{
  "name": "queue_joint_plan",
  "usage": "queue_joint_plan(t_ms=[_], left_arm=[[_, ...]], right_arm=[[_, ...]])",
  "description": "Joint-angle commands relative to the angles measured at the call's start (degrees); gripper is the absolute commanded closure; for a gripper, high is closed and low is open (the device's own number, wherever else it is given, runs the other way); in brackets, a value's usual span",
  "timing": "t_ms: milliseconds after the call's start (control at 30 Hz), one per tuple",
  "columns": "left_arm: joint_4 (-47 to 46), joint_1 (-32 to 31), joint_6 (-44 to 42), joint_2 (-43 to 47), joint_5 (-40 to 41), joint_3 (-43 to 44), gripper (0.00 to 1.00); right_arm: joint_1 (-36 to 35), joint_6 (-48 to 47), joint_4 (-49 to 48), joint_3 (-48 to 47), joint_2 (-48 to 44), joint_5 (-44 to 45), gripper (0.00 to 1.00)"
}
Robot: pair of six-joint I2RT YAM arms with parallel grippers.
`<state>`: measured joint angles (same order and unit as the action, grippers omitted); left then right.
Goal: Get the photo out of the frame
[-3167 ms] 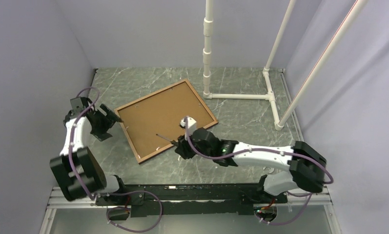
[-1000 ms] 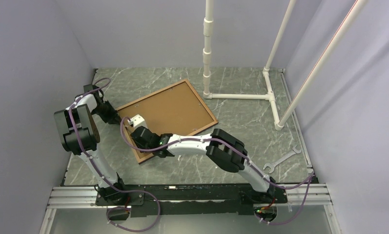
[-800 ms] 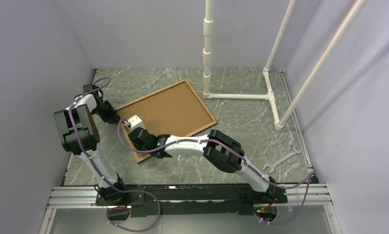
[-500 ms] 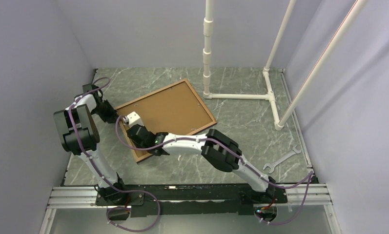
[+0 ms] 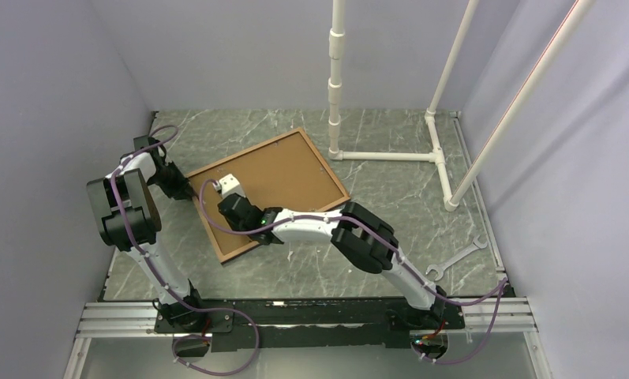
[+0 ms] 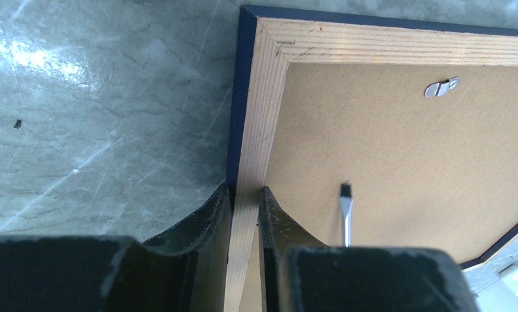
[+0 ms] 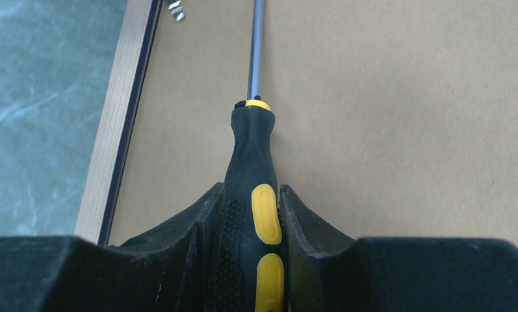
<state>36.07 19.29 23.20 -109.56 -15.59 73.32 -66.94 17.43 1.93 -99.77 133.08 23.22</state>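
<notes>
The frame (image 5: 326, 161) lies face down on the table, its navy edge (image 6: 243, 65) and pale wood rail (image 6: 259, 117) showing. Inside it sits the photo, of which I see only the brown hardboard back (image 5: 283, 170) (image 6: 399, 169); the printed side is hidden. My left gripper (image 6: 245, 190) (image 5: 186, 189) is shut on the frame's left rail near the corner. Over the back, my right gripper (image 7: 251, 188) (image 5: 229, 204) is shut on a black-and-yellow screwdriver (image 7: 251, 149). Its shaft (image 7: 256, 52) points toward a metal turn clip (image 7: 177, 9). The tip (image 6: 346, 208) shows in the left wrist view.
Another turn clip (image 6: 441, 86) sits near the frame's far rail. A white pipe stand (image 5: 336, 79) rises just behind the frame, its base (image 5: 386, 155) running right. A wrench (image 5: 455, 259) lies at the right. Grey walls close in on both sides.
The left gripper went from apart to gripping the frame's left rail and has since held still. The right gripper swept left across the back, then shifted up and right in the last half second.
</notes>
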Motion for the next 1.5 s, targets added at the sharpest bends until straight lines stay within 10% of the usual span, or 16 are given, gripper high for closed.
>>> queue_joint_plan(t_ms=[0, 1467], left_arm=[[2.59, -0.22, -1.32, -1.23, 1.96, 0.07, 1.00], [3.04, -0.23, -1.23, -1.57, 0.97, 0.38, 1.00]], right_arm=[[-1.65, 0.29, -5.06, 4.22, -9.22, -3.34, 1.00], [-4.47, 2.96, 5.51, -7.93, 3.77, 4.19, 1.00]])
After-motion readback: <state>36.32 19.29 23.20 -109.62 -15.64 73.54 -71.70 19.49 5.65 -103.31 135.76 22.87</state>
